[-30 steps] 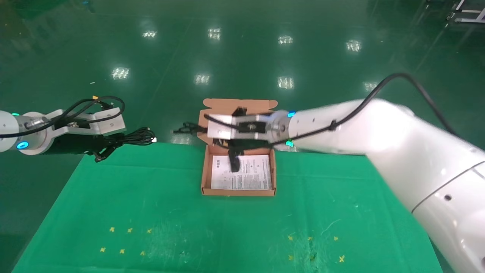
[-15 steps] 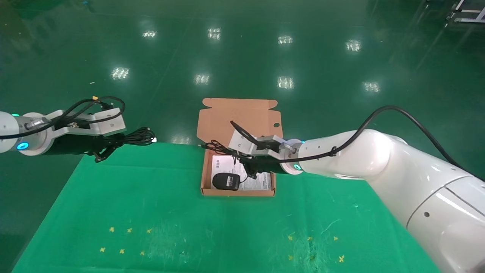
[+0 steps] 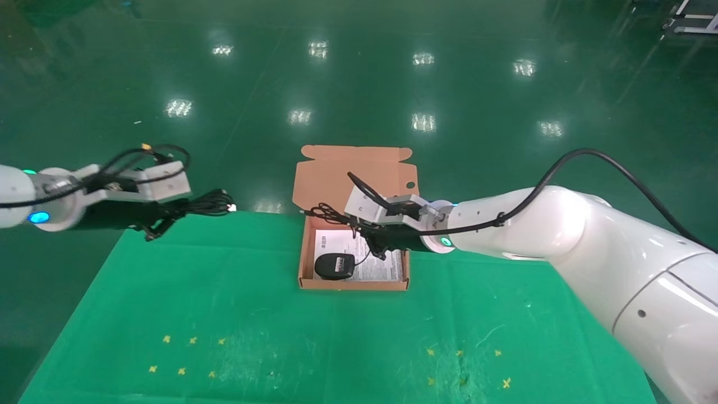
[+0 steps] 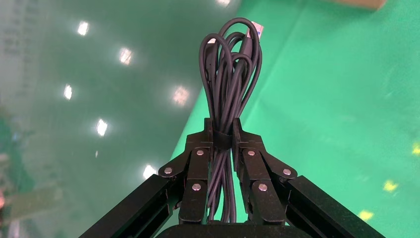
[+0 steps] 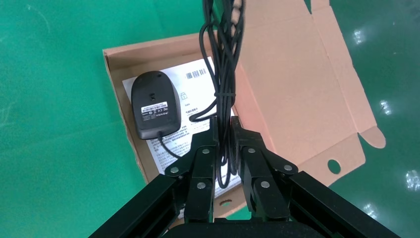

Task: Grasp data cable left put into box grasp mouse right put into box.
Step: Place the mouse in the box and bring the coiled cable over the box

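The orange-pink box lies open at the middle back of the table, lid up. The black mouse rests label up on the white sheet in the box's near left corner. My right gripper hovers over the box, shut on the mouse's bundled cord, which sticks out past the box's far edge. My left gripper is in the air at the table's far left corner, shut on the looped black data cable.
A green cloth covers the table; its far edge runs just behind the box, with glossy green floor beyond. Small yellow crosses mark the cloth near the front left and front right.
The right arm came down and the mouse, which hung over the sheet, now lies in the box. The left gripper with the cable shifted slightly.
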Tool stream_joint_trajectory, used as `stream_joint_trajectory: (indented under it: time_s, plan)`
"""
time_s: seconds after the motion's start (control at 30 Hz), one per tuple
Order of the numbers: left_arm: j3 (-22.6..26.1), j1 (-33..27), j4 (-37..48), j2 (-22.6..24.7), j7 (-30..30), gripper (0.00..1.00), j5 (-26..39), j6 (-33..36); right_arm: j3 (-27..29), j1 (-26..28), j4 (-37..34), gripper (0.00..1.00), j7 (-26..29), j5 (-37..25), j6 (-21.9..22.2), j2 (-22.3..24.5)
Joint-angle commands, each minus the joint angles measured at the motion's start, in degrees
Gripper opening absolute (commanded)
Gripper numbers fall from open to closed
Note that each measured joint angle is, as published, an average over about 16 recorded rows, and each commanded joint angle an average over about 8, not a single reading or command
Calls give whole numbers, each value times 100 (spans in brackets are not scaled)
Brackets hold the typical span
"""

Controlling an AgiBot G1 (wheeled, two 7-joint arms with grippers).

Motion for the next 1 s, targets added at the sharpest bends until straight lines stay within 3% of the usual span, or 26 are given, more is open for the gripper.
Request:
stream_joint_trajectory:
  time_s: [0.03, 0.4, 0.8, 1.0]
  plan:
    - [4, 29, -14, 32, 20, 0, -20, -27, -22, -4, 65, 100, 23, 4, 9, 45]
    - [62, 242, 607, 812, 920, 0, -341, -672, -7, 188, 544, 100, 143, -75, 63, 533]
    - [-11, 343, 2607, 2438, 2828, 0, -1079, -1784, -17, 358, 2351, 100, 512, -393, -6, 2272]
    - [-17, 385, 3160, 2818, 3675, 0, -1696, -2005, -138, 401, 3280, 100, 992, -818, -120, 2937]
